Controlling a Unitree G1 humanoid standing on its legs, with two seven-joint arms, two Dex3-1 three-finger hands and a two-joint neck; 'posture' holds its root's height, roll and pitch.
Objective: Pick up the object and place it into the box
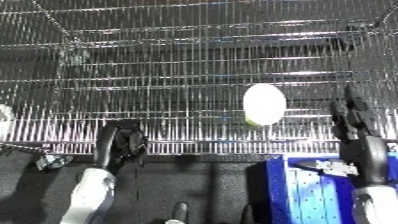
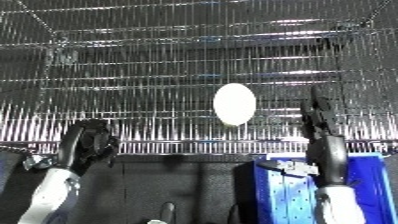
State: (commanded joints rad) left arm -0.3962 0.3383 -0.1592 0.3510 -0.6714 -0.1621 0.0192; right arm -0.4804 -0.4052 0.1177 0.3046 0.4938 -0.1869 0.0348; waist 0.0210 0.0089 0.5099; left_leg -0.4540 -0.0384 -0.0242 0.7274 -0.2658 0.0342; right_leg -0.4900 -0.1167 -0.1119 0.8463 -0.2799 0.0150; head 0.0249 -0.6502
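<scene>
Closest in, at the bottom right, sits the blue bin (image 1: 298,192), its perforated wall facing up toward the head camera and the right hand's thumb sticking out over its upper rim. Rising past the bin's right side is the right forearm, and its black right hand (image 1: 353,117) reaches up with fingers straight and together, pointing toward the wire shelf (image 1: 178,75); it grips nothing. Just beside it, a little to its left and apart from it, lies the white oval object (image 1: 264,104), egg-like in shape, resting on the shelf's wire grid near the front edge. Over on the other side the left forearm comes up from the lower edge, white and silver, ending in the left hand (image 1: 120,145), which hangs at the shelf's front rail with its fingers curled inward, holding nothing that I can make out. It is well apart from the object. The floor below the shelf is dark.
</scene>
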